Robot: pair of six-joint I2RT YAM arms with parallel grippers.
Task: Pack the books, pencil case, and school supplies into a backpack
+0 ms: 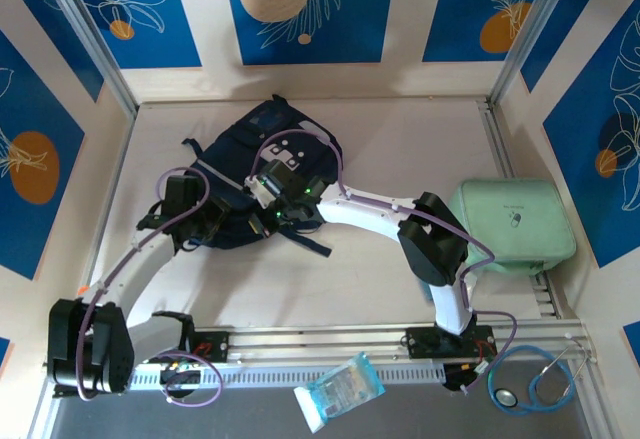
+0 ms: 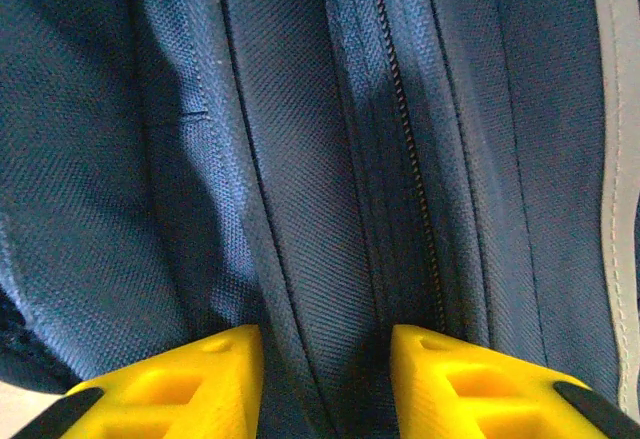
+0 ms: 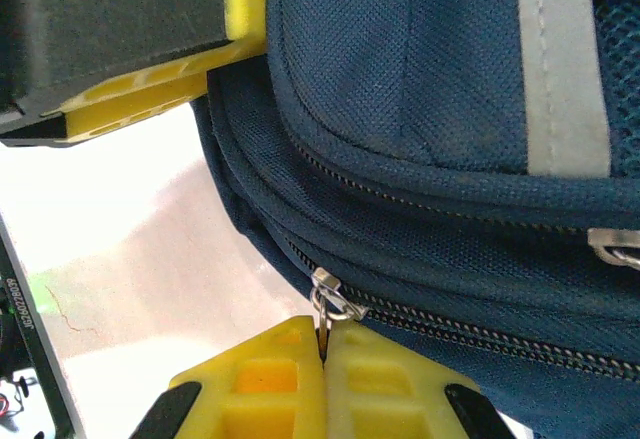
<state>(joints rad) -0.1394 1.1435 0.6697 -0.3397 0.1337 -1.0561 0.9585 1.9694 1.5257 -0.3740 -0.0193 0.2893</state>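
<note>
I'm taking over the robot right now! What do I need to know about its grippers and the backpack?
Right gripper: shut on the zipper pull.
Left gripper: jaws apart around a fold of the backpack; I cannot tell if it truly pinches.
The backpack lies between both arms, and the zip to the right of the pull looks open.
Done: unclear, the inside is hidden.
Left: probably check the books, pencil case and supplies are packed, then zip up.

Backpack [image 1: 262,149] lies mid-table [image 1: 400,149], toward the back; zip case [image 1: 510,227] well apart on its right. Left gripper [image 2: 326,349] at the backpack's near-left side, a fabric fold between its fingers; right gripper [image 3: 323,344] just beside it, pinching the zipper pull [image 3: 325,299] on the backpack's near edge. Wrapped packet [image 1: 340,389] and stethoscope [image 1: 535,379] lie at the table's near edge, packet centre, stethoscope right.
</note>
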